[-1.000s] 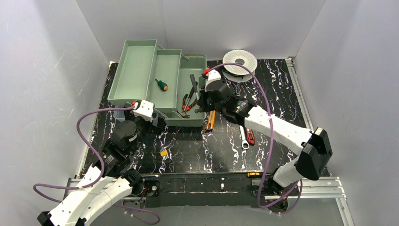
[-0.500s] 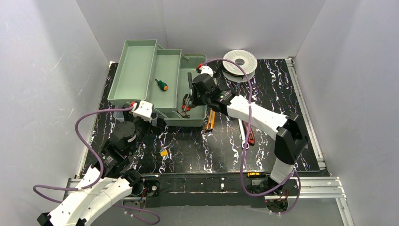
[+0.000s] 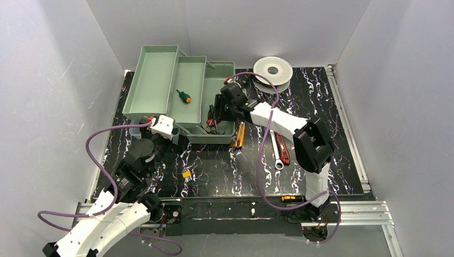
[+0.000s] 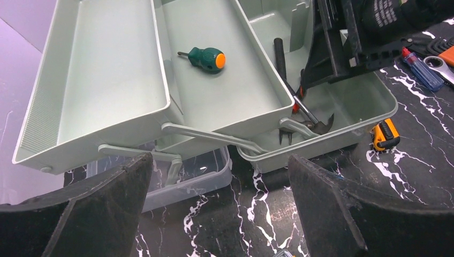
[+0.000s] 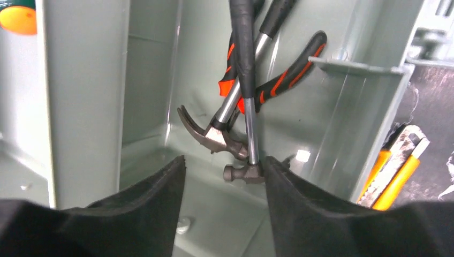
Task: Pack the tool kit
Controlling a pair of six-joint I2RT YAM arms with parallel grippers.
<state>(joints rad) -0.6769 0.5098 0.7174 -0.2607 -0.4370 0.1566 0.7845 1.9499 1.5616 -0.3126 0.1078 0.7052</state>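
Top view: the toolbox [image 3: 152,80] sits at the far left of the table with its trays fanned open. The right gripper [image 3: 216,110] is down in the deepest bin.
Left wrist: the left gripper [image 4: 219,214] has its jaws wide apart and empty. A screwdriver [image 4: 206,58] lies in the middle tray.
Right wrist: the jaws are apart and hold nothing, above two hammers [image 5: 211,136] and pliers [image 5: 292,61].

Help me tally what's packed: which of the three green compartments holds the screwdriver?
The middle tray, with the green-handled screwdriver lying in it. The left tray shows nothing inside, and the base holds hammers and pliers.
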